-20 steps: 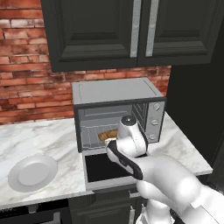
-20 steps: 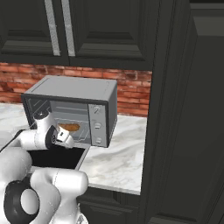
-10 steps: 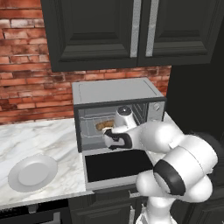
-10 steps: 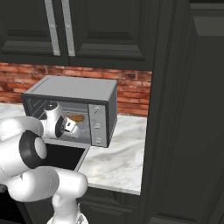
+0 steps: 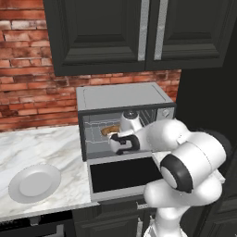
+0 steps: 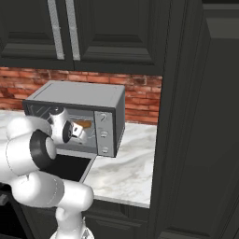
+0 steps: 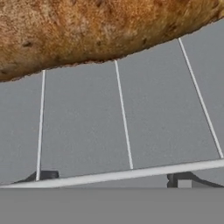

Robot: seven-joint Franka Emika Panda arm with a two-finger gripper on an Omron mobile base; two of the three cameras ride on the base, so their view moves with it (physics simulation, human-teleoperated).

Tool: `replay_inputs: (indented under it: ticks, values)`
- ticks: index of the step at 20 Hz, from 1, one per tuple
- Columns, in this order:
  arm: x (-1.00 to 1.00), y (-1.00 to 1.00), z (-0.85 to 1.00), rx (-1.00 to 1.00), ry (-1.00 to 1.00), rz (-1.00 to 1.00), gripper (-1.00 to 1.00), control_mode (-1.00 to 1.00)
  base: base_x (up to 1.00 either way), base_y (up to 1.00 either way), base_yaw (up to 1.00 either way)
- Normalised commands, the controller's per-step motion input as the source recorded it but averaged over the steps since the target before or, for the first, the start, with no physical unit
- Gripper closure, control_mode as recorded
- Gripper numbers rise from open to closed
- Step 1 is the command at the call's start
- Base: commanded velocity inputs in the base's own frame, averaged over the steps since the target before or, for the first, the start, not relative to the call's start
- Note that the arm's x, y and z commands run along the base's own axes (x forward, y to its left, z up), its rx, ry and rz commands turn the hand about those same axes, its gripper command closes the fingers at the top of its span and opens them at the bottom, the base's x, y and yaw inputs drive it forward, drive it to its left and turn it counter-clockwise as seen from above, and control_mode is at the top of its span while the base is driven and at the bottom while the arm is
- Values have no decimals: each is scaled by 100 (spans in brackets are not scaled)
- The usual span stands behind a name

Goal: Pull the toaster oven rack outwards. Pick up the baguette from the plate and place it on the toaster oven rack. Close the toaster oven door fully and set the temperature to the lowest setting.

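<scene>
The arm has swung upward over the last second: a second ago the hand hung low over the lowered door, and now the end effector (image 5: 121,141) sits at the mouth of the toaster oven (image 5: 122,97), its fingers spread and holding nothing. The baguette (image 5: 109,130) has shifted further back in that time. It lies on the toaster oven rack (image 7: 122,127) inside the cavity, at about 11 o'clock from the hand in the left base view. In the hand view it spans the top edge from 9 to 2 o'clock, clear of both fingertips, with rack wires running beneath it.

Judgement: the placing step appears complete and the hand is free for the door. The toaster oven door (image 5: 122,173) lies folded down flat, dark glass upward, in front of the oven. It has yet to be shut, and the temperature knob remains untouched.

The plate (image 5: 34,183) stands bare on the marble surface (image 5: 32,148), well apart at 8 o'clock from the oven.

Condition of the baguette: brown, rough and mottled crust, whole as far as visible. Its ends fall outside the hand view, so whether it sits fully within the rack edges cannot be confirmed.
</scene>
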Motion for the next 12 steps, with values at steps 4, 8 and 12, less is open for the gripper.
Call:
replay_inputs:
  ticks: [4, 8, 12]
  values:
    - [-24, 1, 0, 0, -5, 0, -100, -100, 0, 0, 0]
    - [-62, 0, 11, 0, -2, 0, -100, -100, 0, 0, 0]
    - [-58, 18, 38, -7, 0, -6, -100, -100, 0, 0, 0]
